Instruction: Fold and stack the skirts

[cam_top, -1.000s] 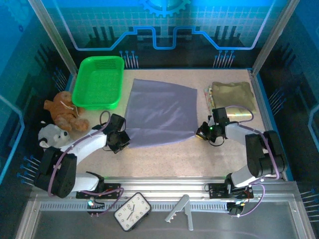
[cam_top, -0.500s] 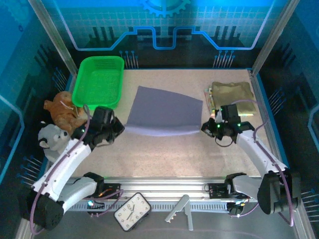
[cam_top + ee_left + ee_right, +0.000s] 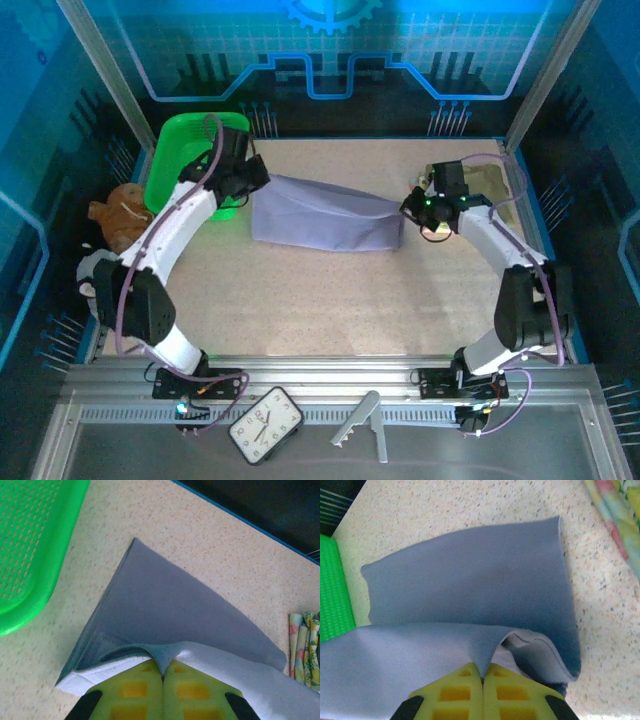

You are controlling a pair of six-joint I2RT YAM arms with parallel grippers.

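Centre-rear of table (image 3: 330, 300): item, grey-lavender skirt (image 3: 325, 215), one of the skirts to be folded and stacked; caught mid-fold, two layers

Position: long axis runs left to right across the table, between green basket (image 3: 160, 170) on the left and the finished pile on the right; olive skirt (image 3: 492, 180) tops that pile, floral skirt (image 3: 302, 640) shows at its edge

Left end: left gripper (image 3: 252, 182), jaws pressed together, yellow pads (image 3: 135, 690) pinching the upper edge of the cloth near the left corner

Right end: right gripper (image 3: 412, 208), jaws likewise pressed together, pads (image 3: 455, 692) nipping the upper edge at the right corner

Governing relation: each arm holds its own end, the right gripper nearer the front than the left. Both wrist views show the lower layer (image 3: 165, 615) lying flat on the table and stretching ahead of the fingers, away from the arm bases, while the pinched edge stands raised above it with a rolled crease just beside the pads (image 3: 535, 652)

Judgement: fold about half made; the held edge wants setting down forward onto the far edge, both ends level, so that the long axis stays square

Risk: uneven lowering could skew the corners
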